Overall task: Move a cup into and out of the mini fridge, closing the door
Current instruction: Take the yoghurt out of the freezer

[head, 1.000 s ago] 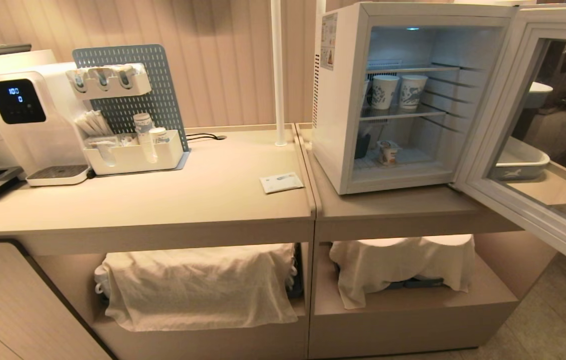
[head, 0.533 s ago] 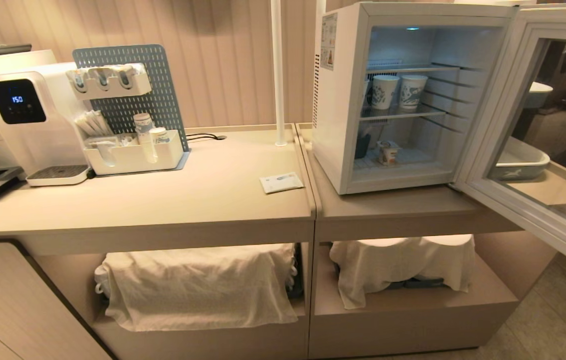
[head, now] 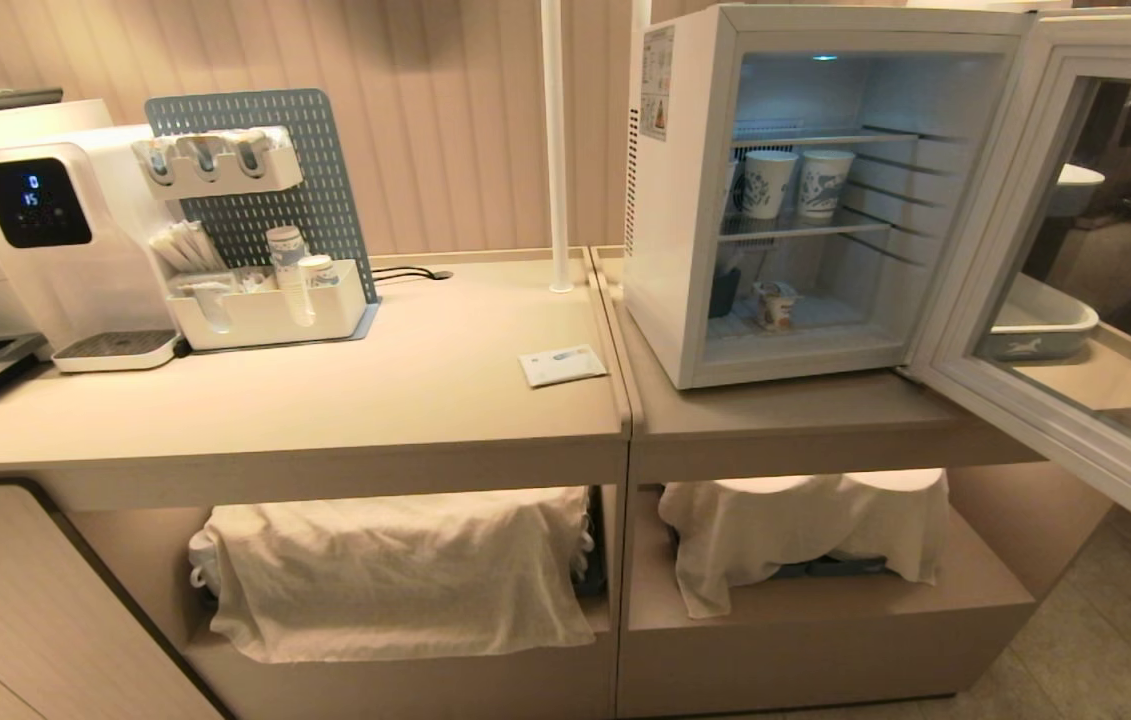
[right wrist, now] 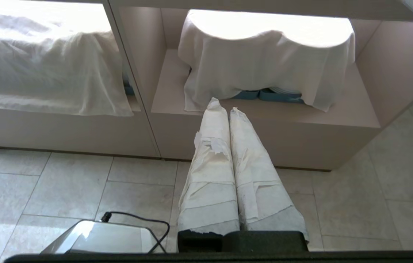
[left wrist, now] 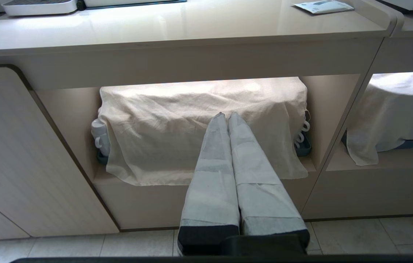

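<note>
Head view has no arms in it, so the wrist cams do that job. Left gripper (left wrist: 225, 116) hangs low in front of the counter, its taped fingers (left wrist: 213, 171) pressed flat together with nothing between them, aimed at the cloth (left wrist: 177, 124) draped over the left lower shelf. Right gripper (right wrist: 222, 106) is the same story: wrapped fingers (right wrist: 253, 171) squeezed together, empty, pointing at the other cloth (right wrist: 264, 62) on the right lower shelf, with floor tiles (right wrist: 64, 182) under it and a shiny grey box with a black cable (right wrist: 133, 219) nearby.

Going up, the beige counter (head: 325, 400) has a small white packet (head: 562, 364) lying near its right edge. Just past that sits the fridge (head: 675, 200), with its door (head: 1055, 280) swung wide open to the right. The cup (head: 775, 305) stands upright on the fridge's bottom level, toward the middle, well apart from both grippers. Two taller paper cups (head: 795, 183) sit side by side on the wire shelf above it.

Further back on the left are a white organiser tray (head: 265, 315) in front of a grey pegboard (head: 315, 180), and a water dispenser (head: 75, 240) with a lit black screen.
</note>
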